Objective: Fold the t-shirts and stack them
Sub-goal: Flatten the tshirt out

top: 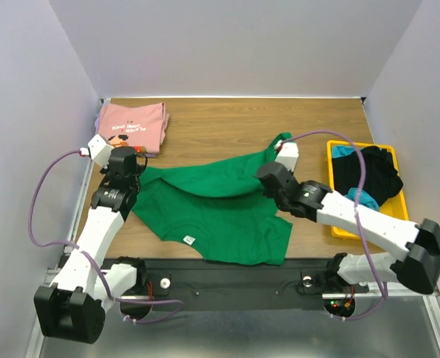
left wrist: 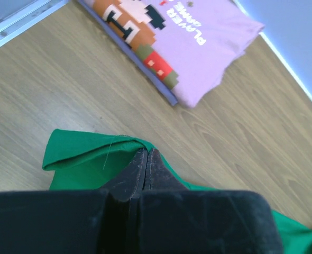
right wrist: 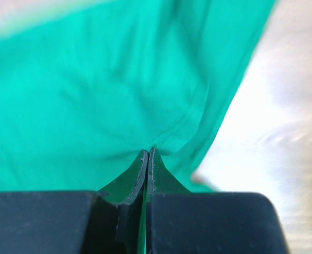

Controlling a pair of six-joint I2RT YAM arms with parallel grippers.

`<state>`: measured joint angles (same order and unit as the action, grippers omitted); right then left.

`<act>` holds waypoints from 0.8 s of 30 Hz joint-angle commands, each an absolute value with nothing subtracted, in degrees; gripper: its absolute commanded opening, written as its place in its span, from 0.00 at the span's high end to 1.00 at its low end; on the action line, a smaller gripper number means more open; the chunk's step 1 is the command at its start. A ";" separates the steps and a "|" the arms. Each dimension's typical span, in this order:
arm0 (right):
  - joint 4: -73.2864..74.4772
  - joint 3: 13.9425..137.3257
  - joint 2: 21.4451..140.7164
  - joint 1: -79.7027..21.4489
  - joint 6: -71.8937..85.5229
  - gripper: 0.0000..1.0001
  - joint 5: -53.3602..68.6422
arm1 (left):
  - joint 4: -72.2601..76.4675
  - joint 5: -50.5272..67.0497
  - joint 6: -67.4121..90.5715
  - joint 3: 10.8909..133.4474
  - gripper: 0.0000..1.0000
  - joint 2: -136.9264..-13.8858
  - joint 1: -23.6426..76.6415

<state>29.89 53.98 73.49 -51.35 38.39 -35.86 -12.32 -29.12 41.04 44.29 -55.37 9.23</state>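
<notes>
The green t-shirt (top: 212,212) lies partly spread on the table, its far edge lifted and stretched between my two grippers. My left gripper (top: 134,168) is shut on its left edge; the left wrist view shows the jaws (left wrist: 147,153) pinching a green fold (left wrist: 82,153). My right gripper (top: 268,173) is shut on its right edge; in the right wrist view green cloth (right wrist: 103,90) hangs from the closed fingertips (right wrist: 147,153). The pink t-shirt (top: 133,127) lies folded at the far left corner and also shows in the left wrist view (left wrist: 193,42).
A yellow tray (top: 399,216) at the right holds black and teal clothes (top: 365,175). White walls enclose the table on three sides. The black rail with the arm bases (top: 227,280) runs along the near edge.
</notes>
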 commanded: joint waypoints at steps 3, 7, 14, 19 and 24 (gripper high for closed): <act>25.75 65.20 63.47 -51.33 34.91 1.00 -63.27 | -10.99 -24.53 37.53 51.93 1.00 -48.09 8.96; 22.16 72.41 56.54 -51.33 24.38 0.99 -64.17 | -10.99 -18.04 36.39 60.52 1.00 -44.30 9.49; 16.35 85.32 50.36 -51.33 12.58 1.00 -40.56 | -12.22 -10.04 33.58 78.64 1.00 -40.70 10.55; 16.79 94.99 48.78 -51.33 12.04 1.00 -26.22 | -13.97 -4.58 30.68 94.45 1.00 -39.90 10.28; 17.31 99.84 48.08 -51.33 12.39 1.00 -18.81 | -14.85 -1.33 31.11 101.59 1.00 -39.38 6.96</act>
<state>19.20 96.57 48.27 -51.35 14.17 -27.07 -15.62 -5.50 32.93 97.80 -39.31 9.76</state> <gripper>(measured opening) 0.020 0.026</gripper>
